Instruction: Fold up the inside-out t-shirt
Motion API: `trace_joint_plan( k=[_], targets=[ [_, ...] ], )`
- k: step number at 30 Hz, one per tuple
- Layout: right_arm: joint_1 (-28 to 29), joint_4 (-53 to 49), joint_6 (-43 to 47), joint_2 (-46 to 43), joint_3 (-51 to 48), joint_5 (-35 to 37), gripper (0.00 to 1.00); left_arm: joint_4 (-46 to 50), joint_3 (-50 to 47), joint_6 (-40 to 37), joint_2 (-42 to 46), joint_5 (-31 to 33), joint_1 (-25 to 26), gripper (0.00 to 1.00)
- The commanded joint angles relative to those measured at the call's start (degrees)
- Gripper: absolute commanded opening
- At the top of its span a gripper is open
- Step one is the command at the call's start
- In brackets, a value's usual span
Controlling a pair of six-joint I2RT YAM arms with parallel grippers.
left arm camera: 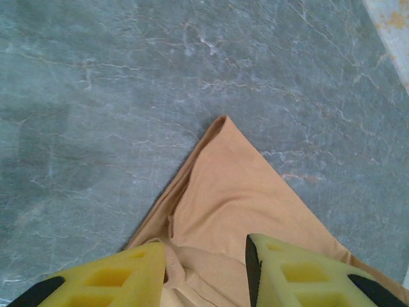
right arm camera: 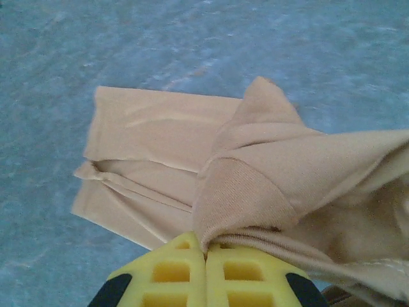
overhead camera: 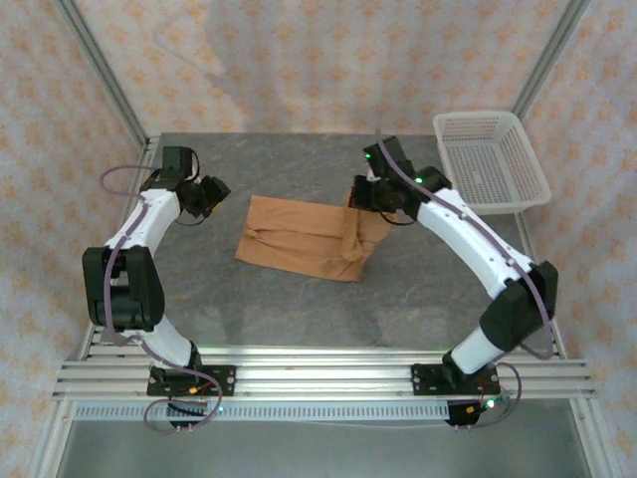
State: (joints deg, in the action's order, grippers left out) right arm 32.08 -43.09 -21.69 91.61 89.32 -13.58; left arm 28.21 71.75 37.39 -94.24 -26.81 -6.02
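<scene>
My right tool [right arm camera: 206, 257] is clamped tight on a bunched fold of the inside-out t-shirt [overhead camera: 299, 239], holding its right end up off the worktop [overhead camera: 299, 314]. The rest of the shirt lies flat near the middle of the worktop, partly doubled over. My left tool [left arm camera: 206, 248] hangs above the worktop by the shirt's left end, fingers parted and gripping nothing, with a corner of the cloth showing between them. A white basket [overhead camera: 493, 159] sits at the far right corner.

The t-shirt [overhead camera: 299, 242] is plain orange-tan. The table [overhead camera: 418, 289] is dark grey with pale marble veining. The basket [overhead camera: 478, 117] is white mesh.
</scene>
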Motion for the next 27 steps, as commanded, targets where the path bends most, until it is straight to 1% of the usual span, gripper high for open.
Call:
trace_joint_plan(
  k=[1, 8, 14, 27],
  targets=[
    [2.54, 1.46, -2.34, 6.45, 5.94, -0.13, 0.0, -1.29, -1.07, 0.85, 2.08, -1.66, -0.96, 0.4],
    [5.72, 1.37, -3.26, 19.06, 18.35, -1.58, 0.0, -1.18, -2.1, 0.5, 2.46, -2.11, -2.41, 0.4],
    [7.53, -0.54, -3.22, 27.39, 26.99, -3.02, 0.0, -0.96, -2.73, 0.06, 3.01, -2.36, -3.46, 0.4],
    [11.27, -2.36, -3.96, 37.82, 37.48, -6.45, 0.0, -0.96, -3.05, 0.23, 3.72, -2.64, -4.39, 0.4]
  ],
)
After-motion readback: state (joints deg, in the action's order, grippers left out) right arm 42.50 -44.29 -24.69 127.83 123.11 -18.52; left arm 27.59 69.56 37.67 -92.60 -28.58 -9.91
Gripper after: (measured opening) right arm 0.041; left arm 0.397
